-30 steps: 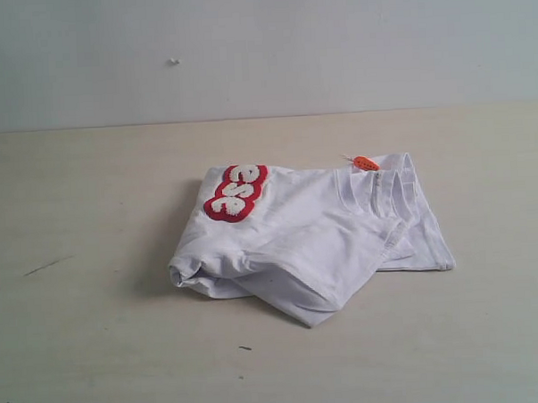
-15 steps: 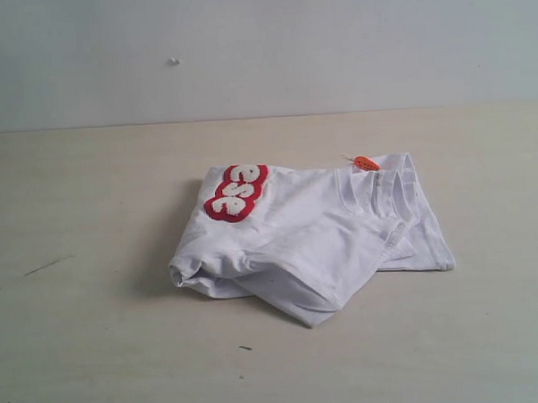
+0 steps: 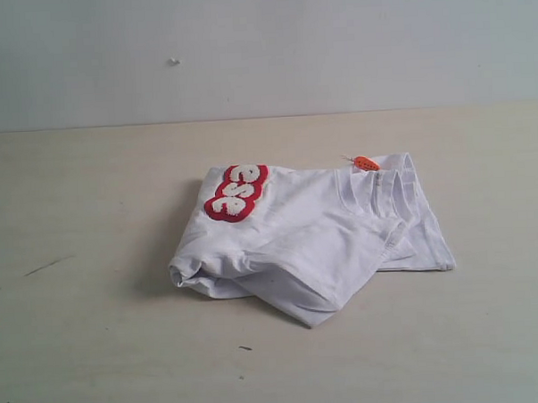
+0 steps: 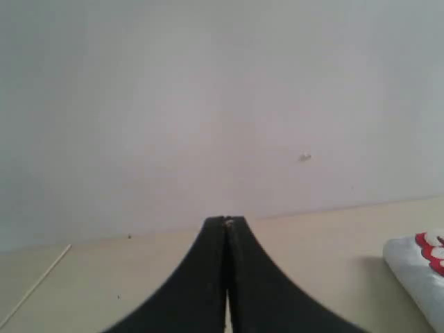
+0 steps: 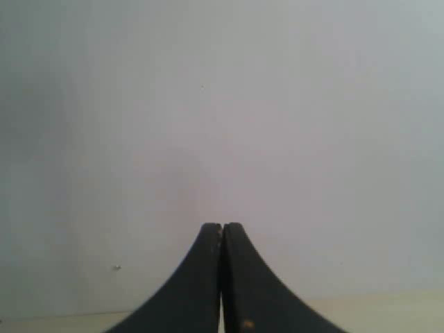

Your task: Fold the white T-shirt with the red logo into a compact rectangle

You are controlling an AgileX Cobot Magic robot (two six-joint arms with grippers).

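I found the thin, wrinkled white cotton T-shirt (image 3: pixel 315 240) lying in a rough, uneven folded bundle near the middle of the pale beige tabletop (image 3: pixel 85 281). The red-outlined logo of fuzzy white letters (image 3: pixel 237 192) faced up at the bundle's far left corner — only part of the lettering showed. The small orange neck tag (image 3: pixel 366 163) stuck out at the far right edge, beside the collar. A folded flap overlapped the near side, and one hem corner lay flat on the table at the right. The black left gripper (image 4: pixel 227 222) was clenched on nothing, its fingers pressed together above the table, with the shirt's edge off to one side. The black right gripper (image 5: pixel 221 227) was likewise clenched and held nothing — it faced the plain grey-white wall (image 5: pixel 222 104).
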